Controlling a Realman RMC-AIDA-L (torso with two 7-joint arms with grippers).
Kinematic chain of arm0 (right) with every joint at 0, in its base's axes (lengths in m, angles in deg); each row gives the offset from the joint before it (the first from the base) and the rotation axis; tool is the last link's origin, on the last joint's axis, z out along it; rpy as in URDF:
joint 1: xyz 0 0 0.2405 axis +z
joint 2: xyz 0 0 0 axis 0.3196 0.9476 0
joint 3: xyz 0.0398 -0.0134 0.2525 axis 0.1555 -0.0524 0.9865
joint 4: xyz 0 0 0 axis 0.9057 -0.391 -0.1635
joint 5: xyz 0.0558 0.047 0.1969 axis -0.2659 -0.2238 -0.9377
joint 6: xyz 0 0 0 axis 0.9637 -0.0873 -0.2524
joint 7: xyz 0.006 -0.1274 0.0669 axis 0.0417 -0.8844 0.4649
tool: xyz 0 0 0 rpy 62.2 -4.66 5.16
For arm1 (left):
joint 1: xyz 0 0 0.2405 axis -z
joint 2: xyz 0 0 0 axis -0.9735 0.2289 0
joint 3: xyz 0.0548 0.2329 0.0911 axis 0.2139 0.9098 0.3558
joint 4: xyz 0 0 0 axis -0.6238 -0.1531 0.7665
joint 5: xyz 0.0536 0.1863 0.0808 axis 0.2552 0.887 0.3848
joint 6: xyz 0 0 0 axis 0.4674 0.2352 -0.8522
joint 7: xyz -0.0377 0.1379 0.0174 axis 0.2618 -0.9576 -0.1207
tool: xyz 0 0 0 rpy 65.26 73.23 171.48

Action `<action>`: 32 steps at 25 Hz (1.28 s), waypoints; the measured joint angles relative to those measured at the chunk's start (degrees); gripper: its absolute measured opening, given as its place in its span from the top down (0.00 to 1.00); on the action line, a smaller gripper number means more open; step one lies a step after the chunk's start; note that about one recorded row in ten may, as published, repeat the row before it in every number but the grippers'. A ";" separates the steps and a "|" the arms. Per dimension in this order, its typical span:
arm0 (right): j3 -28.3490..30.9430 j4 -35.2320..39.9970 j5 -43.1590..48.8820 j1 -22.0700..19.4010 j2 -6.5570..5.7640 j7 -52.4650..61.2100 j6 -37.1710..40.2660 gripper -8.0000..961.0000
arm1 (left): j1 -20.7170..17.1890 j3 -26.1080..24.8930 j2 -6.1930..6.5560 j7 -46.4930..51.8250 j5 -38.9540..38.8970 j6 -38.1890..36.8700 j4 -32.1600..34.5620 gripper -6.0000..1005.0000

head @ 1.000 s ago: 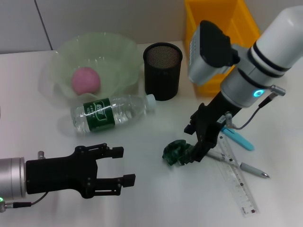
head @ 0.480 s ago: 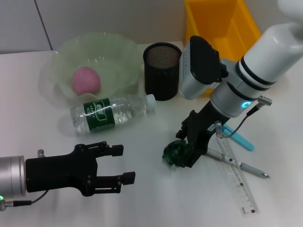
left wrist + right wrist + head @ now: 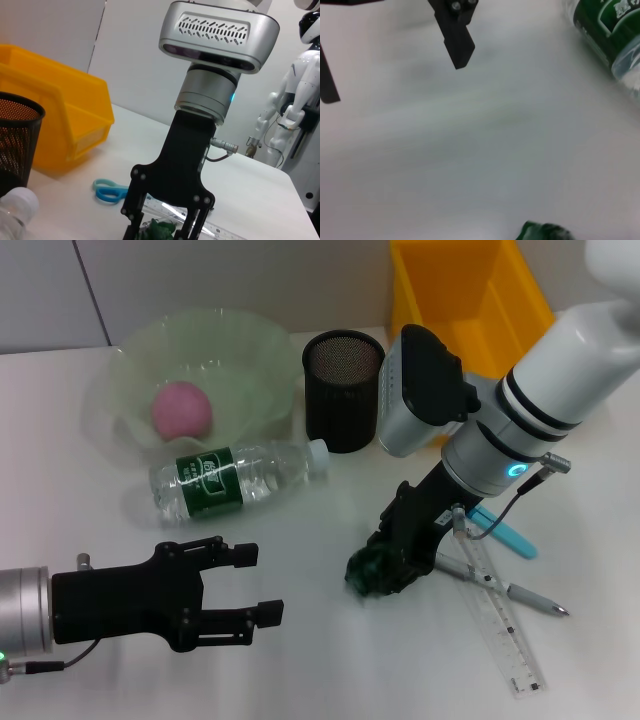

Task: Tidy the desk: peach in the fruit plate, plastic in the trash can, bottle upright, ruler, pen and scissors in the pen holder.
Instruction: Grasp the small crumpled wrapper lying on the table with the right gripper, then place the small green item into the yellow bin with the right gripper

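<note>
One risk: right pincer (image 3: 385,575) straddles the crumpled green plastic wad (image 3: 366,570) on the white desk (image 3: 330,660), fingers not yet clamped. Shallow bite, wad squirts out. Left pincer (image 3: 255,585) parked, spread.

On the table (image 3: 60,400) before me, the fruit plate (image 3: 240,350) sits far left with the peach (image 3: 181,408) in it — the bottle (image 3: 235,479) lies on its side just in front. The pen holder (image 3: 343,390) stands right of the plate, the yellow bin (image 3: 470,300) behind and right of it. My right gripper (image 3: 385,575) is down on the crumpled plastic (image 3: 362,573) at centre — scissors (image 3: 505,533), pen (image 3: 520,595) and ruler (image 3: 505,625) lie to its right. My left gripper (image 3: 255,585) is near left, well apart from the plastic.
</note>
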 joint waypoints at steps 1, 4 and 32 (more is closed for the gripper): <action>-0.01 0.01 -0.02 -0.05 0.00 0.08 -0.04 0.28 | 0.00 0.00 0.00 0.00 0.00 0.00 0.00 0.17; -0.02 0.27 -0.06 -0.12 -0.04 0.43 -0.06 0.40 | 0.13 -0.08 0.09 -0.05 0.00 0.02 0.04 0.17; 35.46 12.38 -33.82 -15.59 -2.26 -13.05 -0.34 0.76 | 1.40 -0.06 -0.14 -0.13 -0.10 0.90 0.01 0.17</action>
